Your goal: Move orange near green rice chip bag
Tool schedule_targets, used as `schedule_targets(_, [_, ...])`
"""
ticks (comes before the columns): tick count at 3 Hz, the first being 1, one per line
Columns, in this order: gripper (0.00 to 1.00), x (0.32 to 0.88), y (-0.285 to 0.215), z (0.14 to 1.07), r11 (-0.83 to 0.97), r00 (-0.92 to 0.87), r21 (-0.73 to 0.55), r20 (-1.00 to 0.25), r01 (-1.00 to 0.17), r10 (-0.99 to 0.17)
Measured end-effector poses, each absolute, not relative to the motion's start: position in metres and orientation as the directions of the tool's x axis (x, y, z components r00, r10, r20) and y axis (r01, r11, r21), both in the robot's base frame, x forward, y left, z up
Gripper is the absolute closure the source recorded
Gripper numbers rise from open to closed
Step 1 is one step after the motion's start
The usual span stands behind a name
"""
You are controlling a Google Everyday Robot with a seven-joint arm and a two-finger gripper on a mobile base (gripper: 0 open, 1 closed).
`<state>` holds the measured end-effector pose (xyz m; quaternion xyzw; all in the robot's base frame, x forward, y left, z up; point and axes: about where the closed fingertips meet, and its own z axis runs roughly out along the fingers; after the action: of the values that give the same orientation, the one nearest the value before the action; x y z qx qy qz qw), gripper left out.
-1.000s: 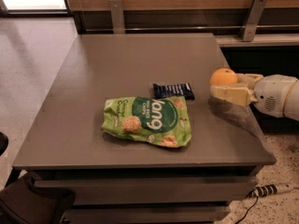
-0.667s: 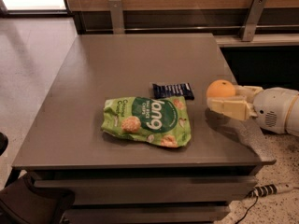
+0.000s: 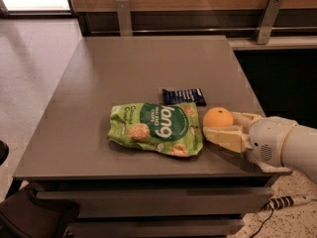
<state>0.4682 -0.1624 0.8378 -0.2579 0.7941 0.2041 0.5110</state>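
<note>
End effector over grey table corner, tight around orange beside green rice chip bag

the orange, small, round and smooth, sits clasped between the fingers of the gripper near the front right of the table. it is just beside the right edge of the green chip bag, which lies flat and crinkled, white lettering up.
</note>
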Motion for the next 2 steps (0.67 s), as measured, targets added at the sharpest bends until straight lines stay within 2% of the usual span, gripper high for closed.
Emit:
schedule_targets(1, [0.85,0.4641,-0.1499,0.8201,0.793,-0.347,0.028,-0.908,-0.609,-0.234])
schedule_targets(2, [0.61,0.4638,-0.1487,0.8202,0.794,-0.346,0.024,-0.908,-0.608,-0.237])
